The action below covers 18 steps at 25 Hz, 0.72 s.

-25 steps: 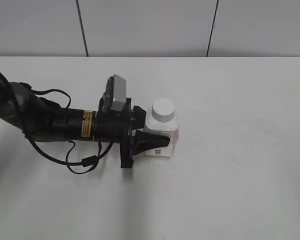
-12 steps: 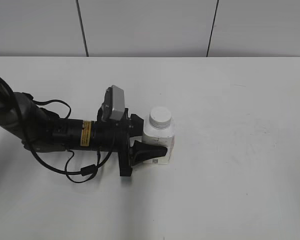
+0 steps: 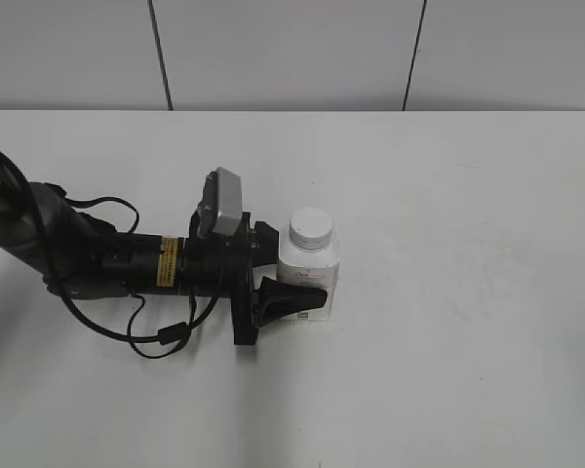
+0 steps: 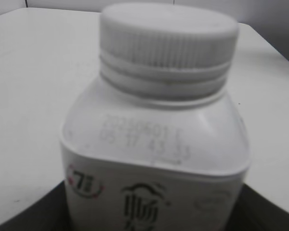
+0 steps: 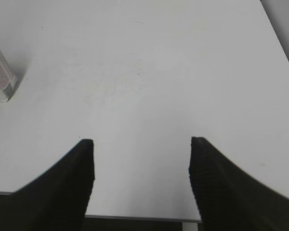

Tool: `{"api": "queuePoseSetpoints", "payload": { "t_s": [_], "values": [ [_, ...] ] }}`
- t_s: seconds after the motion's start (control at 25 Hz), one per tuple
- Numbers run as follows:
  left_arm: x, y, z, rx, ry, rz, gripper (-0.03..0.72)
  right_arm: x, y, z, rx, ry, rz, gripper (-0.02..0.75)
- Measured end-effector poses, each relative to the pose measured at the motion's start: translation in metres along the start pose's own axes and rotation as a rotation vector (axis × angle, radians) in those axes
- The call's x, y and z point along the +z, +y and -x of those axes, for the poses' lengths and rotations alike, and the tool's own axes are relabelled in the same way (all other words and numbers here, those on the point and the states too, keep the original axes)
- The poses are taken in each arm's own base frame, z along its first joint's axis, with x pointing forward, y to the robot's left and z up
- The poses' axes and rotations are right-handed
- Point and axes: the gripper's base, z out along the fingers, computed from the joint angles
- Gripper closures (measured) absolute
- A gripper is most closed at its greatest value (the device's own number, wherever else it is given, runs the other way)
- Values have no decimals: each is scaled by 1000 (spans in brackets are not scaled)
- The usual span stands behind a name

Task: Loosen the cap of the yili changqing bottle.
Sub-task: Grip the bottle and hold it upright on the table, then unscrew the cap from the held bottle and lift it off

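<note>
exterior / step: the yili changqing bottle (image 3: 307,273) standing on the table (image 3: 468,292), near the centre; cap (image 3: 310,227) seemingly not yet turned (judgement).
exterior / left gripper (image 3: 297,278): lying low, reaching in from the left; near finger (image 3: 292,297) lying across the bottle's near face, far finger mostly hidden behind the body; opened around the bottle, no longer clamping it.
exterior / bottle: standing upright, base on the table, cap pointing up and free of any finger.
exterior / right arm: not appearing anywhere here.
left wrist / bottle (image 4: 154,159): filling the view, squarish white plastic, rounded shoulders, smooth and slightly glossy; faint stamped code on the shoulder, dark characters and a small red-ringed mark on the label below.
left wrist / cap (image 4: 167,38): white, flat-topped, fine vertical ribbing on the skirt, ring band beneath; slightly blurred.
left wrist / fingers: only dark slivers showing at the bottom corners, beside the bottle.
right wrist / right gripper (image 5: 140,179): two matte black ribbed fingers spread wide, nothing between them, hanging over bare table.
right wrist / bottle (image 5: 1,72): just a corner showing at the far left edge, well apart from this gripper.
next move (judgement): bringing the right gripper over the cap from above, closing on the ribbed skirt, twisting while the left gripper grips firmly again; ribbing likely helping against slip.
</note>
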Motion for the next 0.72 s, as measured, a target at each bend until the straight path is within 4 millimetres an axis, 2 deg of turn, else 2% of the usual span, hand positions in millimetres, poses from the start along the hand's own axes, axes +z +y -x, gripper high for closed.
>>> {"api": "queuePoseSetpoints", "payload": {
  "t_s": [0.72],
  "values": [
    [0,0,0,1,0,0,256,0,0,0,0,0,0,243]
  ]
}}
